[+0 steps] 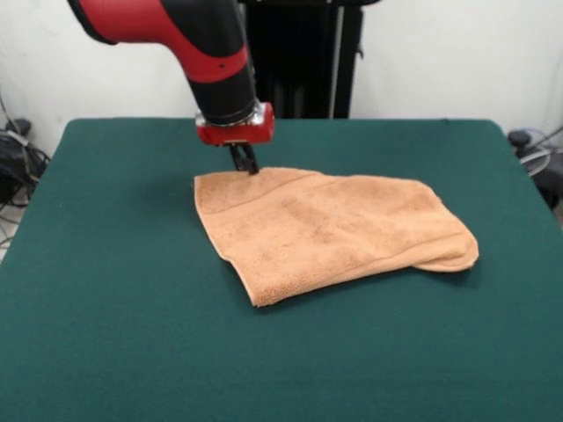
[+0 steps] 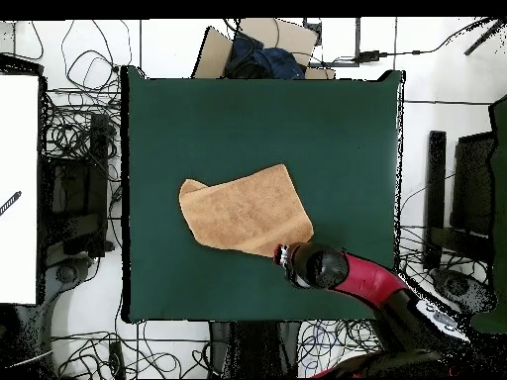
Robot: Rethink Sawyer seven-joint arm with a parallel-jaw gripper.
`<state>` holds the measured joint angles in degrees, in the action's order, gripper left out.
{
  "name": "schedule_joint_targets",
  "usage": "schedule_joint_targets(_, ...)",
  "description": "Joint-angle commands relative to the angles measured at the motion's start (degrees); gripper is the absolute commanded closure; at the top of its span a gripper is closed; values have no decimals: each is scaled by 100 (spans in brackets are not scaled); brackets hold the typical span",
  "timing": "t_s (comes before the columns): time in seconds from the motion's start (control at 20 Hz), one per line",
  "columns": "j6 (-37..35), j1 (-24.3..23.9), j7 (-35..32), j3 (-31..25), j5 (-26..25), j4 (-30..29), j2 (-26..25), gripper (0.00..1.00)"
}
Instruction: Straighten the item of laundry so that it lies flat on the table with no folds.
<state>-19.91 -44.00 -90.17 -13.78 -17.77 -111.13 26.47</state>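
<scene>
Hand at towel's far corner

The towel is peach-orange with a woven band. The table is dark green. The arm is red and black.

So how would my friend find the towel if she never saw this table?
Look at the big dark green table in front of the red and black robot arm. Near its middle lies a peach-orange towel, rumpled and partly folded over itself. It is the only cloth there, and the gripper touches down at its far corner.
</scene>
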Motion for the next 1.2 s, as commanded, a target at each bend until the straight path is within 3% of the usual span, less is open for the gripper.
schedule_joint_targets(0.05, 391, 260, -517, -152, -294, -178, 106, 100)
schedule_joint_targets(0.65, 817, 482, -836, 78, -208, -768, 431, 100)
schedule_joint_targets(1.2, 934, 501, -807, 95, -141, -833, 370, 100)
